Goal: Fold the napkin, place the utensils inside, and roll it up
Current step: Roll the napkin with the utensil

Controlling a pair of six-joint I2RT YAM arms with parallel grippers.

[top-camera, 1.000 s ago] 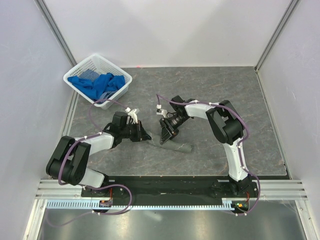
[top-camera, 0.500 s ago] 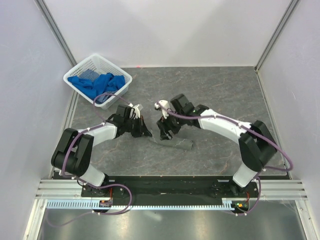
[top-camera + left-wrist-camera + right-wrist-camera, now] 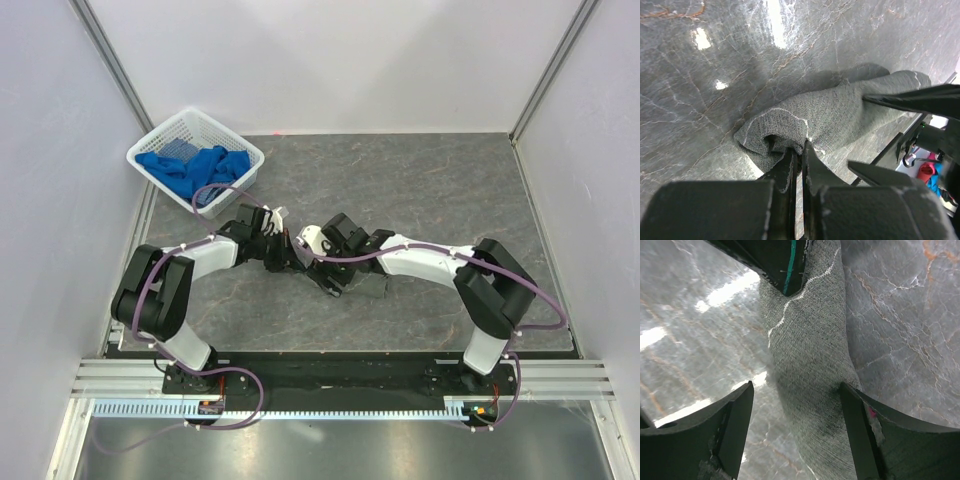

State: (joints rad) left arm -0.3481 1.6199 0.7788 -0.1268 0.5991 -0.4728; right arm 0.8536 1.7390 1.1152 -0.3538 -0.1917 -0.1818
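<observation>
You were at the last step, the rolling, I think. On the big grey table (image 3: 450,190) the napkin (image 3: 372,290) lay near the middle, closer to the arms than to the back wall. It was already a long, fat roll, not a flat cloth. The white basket (image 3: 158,131) with the blue cloths (image 3: 200,168) sat in the back left corner, well apart from the work.

The roll lay between your two grippers. The left gripper (image 3: 800,150) was clenched on one end of it. Its two fingers pinched a fold of cloth tight, with no gap that I could see. The right gripper (image 3: 795,390) was spread wide and held nothing. It had one finger on each side of the roll, down low by the table. I could not tell if those fingers touched the cloth.

For the next move, my guess is that you needed to make the roll neat and tight. The right gripper could press or close on the middle, so the roll would not fall open when the left one let go.

The napkin was dark grey, soft and woven, almost the same colour as the table. A thin light stitched line (image 3: 790,307) wiggled along it. The end by the left gripper gaped like a little mouth and looked loose. I saw no fork anywhere. It may have been inside the roll, but I could not tell.
</observation>
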